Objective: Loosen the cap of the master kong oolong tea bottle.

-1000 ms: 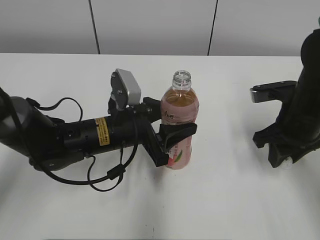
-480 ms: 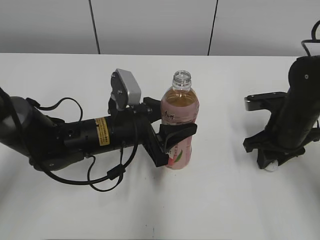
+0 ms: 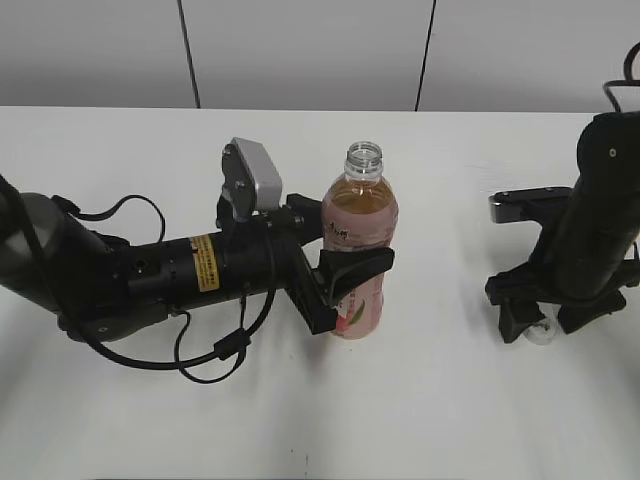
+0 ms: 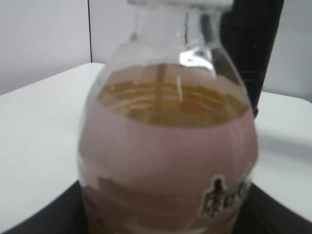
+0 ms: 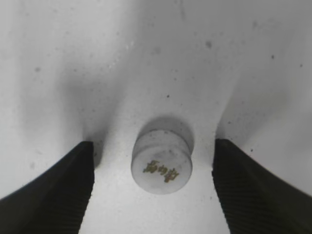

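The master kong oolong tea bottle (image 3: 360, 235) stands upright mid-table, its neck open with no cap on it. My left gripper (image 3: 340, 250) is shut on its pink-labelled body. In the left wrist view the bottle (image 4: 165, 146) fills the frame, and the gripper (image 4: 165, 217) shows only as dark jaws at the bottom corners. The white cap (image 5: 162, 163) lies on the table, dark mark up. My right gripper (image 5: 153, 144) is open around it, with a clear gap to each finger (image 5: 53, 190). In the exterior view the cap (image 3: 542, 334) shows under the right gripper (image 3: 540, 318).
The white table (image 3: 430, 400) carries only the bottle, the cap and the two arms. The left arm (image 3: 150, 270) and its cable lie across the table's left half. A grey panelled wall (image 3: 300, 50) stands behind.
The right arm moved a little left and lower over the table. Its jaws then spread apart, leaving the cap free on the table. The left gripper and bottle have not moved.
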### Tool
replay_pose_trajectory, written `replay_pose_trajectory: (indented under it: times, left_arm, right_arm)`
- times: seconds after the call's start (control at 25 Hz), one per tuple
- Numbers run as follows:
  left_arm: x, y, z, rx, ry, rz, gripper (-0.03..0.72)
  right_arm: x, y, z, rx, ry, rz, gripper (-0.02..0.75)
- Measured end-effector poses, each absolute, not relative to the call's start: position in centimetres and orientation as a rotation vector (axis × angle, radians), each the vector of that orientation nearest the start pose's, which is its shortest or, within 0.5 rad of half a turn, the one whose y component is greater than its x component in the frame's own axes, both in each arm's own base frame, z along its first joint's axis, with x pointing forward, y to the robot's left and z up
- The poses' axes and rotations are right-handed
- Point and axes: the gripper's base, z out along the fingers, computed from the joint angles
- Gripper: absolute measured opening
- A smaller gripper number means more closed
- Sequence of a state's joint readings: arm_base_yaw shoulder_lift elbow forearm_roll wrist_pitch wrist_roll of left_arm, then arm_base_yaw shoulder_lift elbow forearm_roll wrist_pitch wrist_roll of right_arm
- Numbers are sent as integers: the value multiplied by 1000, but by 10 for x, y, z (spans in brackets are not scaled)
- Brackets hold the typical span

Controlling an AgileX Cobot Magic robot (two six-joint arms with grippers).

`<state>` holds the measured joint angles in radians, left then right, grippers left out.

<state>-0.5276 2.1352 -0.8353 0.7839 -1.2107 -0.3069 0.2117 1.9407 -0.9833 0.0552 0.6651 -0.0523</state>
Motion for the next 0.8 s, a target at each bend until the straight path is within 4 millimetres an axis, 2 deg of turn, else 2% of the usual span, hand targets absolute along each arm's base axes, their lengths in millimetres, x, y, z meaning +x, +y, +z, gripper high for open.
replay_pose_trajectory:
  times: [0.28, 0.6, 0.8]
  left_arm:
    - [280, -233, 105, 1000, 1460, -978, 528]
    - [279, -232, 104, 997, 1469, -982, 543]
    - [278, -216, 96, 969, 1531, -966, 543]
  right_arm:
    - [311, 70, 123, -334, 3044, 72, 577]
    - [306, 70, 156, -331, 2980, 84, 578]
    - [302, 69, 169, -330, 2961, 89, 578]
